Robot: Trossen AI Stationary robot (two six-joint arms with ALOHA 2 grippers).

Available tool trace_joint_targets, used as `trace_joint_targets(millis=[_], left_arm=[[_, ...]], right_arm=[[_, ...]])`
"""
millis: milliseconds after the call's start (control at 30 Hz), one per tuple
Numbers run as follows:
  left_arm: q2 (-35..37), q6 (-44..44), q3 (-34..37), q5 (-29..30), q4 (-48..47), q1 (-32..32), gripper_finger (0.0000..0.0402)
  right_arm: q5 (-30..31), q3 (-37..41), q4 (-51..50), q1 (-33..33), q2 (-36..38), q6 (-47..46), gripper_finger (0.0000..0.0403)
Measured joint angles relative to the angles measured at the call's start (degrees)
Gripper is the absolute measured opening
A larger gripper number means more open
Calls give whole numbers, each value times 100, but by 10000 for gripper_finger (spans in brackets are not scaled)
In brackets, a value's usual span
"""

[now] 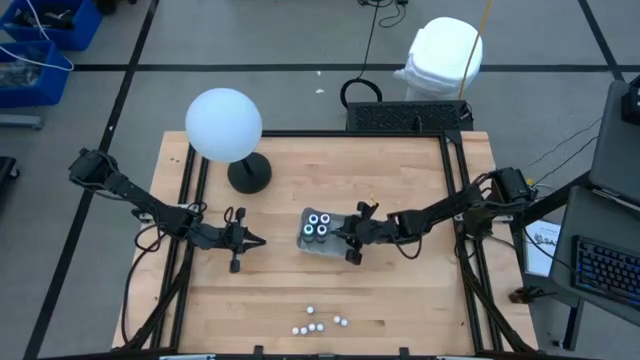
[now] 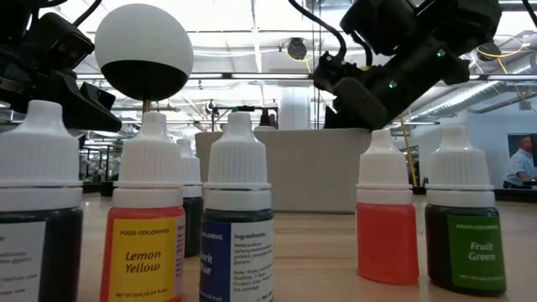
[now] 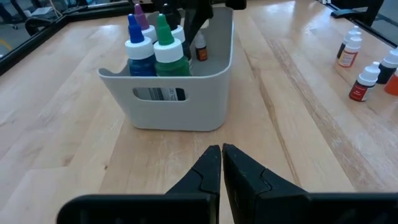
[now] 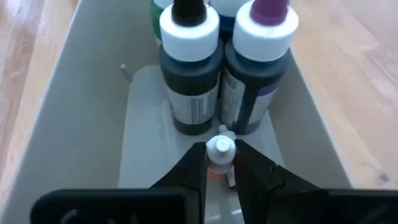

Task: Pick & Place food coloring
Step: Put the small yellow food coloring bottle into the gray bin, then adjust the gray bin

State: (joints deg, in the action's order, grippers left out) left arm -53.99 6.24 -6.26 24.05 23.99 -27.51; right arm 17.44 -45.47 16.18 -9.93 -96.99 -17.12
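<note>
A pale bin [image 1: 318,246] stands mid-table with several tall food coloring bottles [image 4: 188,68] upright at its far end. My right gripper [image 4: 220,155] reaches into the bin from the table's right and is part open around a tiny white-capped, orange-bodied food coloring vial [image 4: 219,149]. The left wrist view shows that vial [image 3: 201,51] behind the bin's near wall [image 3: 168,93]. More small vials [image 1: 315,325] stand near the table's front edge, with the Lemon Yellow one [image 2: 147,243] close in the low view. My left gripper [image 3: 221,152] waits shut just left of the bin, touching nothing. My right gripper straddles the vial at its white cap [image 4: 219,163] with the two fingertips. The fingers slant down into the bin from the table's right side. The vial stays upright inside the bin, beside the tall bottles; whether its base touches the bin floor is hidden.
A white globe lamp [image 1: 223,125] on a black base [image 1: 249,173] stands at the table's far left. Black frame rails [image 1: 452,170] run along the table's sides. Bare wood lies between the bin and the front vials.
</note>
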Motion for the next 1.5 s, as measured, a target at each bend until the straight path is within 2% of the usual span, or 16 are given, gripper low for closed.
trace_joint_targets(millis=[200,433,500,600,733,933,1067,1167,1333,1500], left_arm=[[1,-9,0,0,0,-2,26],[0,9,0,7,0,0,26],[1,109,0,163,-2,-1,26],[2,398,0,522,-52,34,26],[0,589,0,414,-169,171,26],[-382,796,0,-9,-34,317,25],[-1153,737,-2,-33,523,359,6],[-1764,647,-182,-112,801,467,5],[-2745,610,-863,-68,871,785,5],[-3395,547,-1491,-111,467,969,4]], right_arm=[[-265,0,-10,107,-2,-34,52],[-269,0,73,137,-2,-59,105],[-269,0,67,137,31,-56,119],[-250,0,70,142,144,-16,130],[-212,2,71,142,505,172,132],[459,2,-382,-196,1237,431,106],[858,0,-1192,-546,1624,-191,48],[1279,0,-1842,-864,1769,-695,8],[2105,4,-2474,-1386,1799,-1467,4],[2347,4,-2813,-1724,1762,-2144,2]])
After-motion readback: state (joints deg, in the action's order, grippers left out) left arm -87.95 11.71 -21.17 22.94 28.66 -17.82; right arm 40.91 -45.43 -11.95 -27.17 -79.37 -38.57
